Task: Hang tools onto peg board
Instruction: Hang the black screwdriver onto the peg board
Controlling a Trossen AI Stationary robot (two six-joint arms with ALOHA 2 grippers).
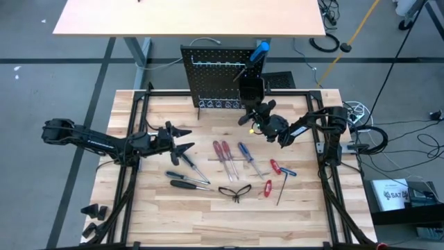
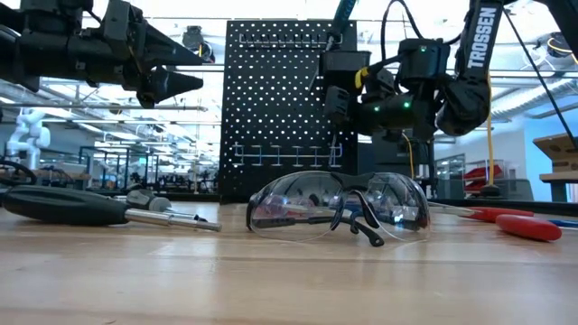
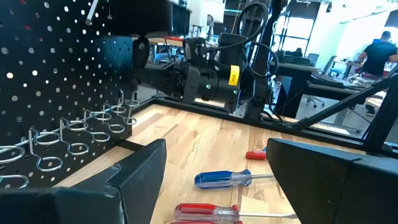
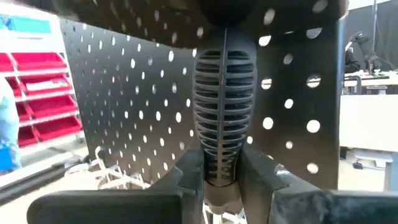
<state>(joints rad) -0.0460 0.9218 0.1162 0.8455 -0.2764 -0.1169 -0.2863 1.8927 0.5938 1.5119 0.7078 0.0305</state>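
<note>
The right gripper (image 1: 251, 114) pinches a ribbed black tool handle (image 4: 224, 118) right at the peg board (image 1: 218, 76) – by its square bin (image 1: 250, 87) – while the left gripper (image 1: 182, 139) hovers spread over the table (image 1: 208, 215), screwdrivers (image 1: 225, 154) and glasses (image 1: 235, 190) lying there.

Glasses (image 1: 234, 190) in front; peg board (image 1: 218, 76) behind tools (image 1: 229, 160).

Grey floor (image 1: 41, 83), tan desk (image 1: 187, 17), perhaps red bins (image 4: 46, 102)

Matt perforated metal peg board (image 1: 218, 76); pale wood-plank table (image 1: 208, 215); glossy clear glasses (image 2: 339, 206).
</note>
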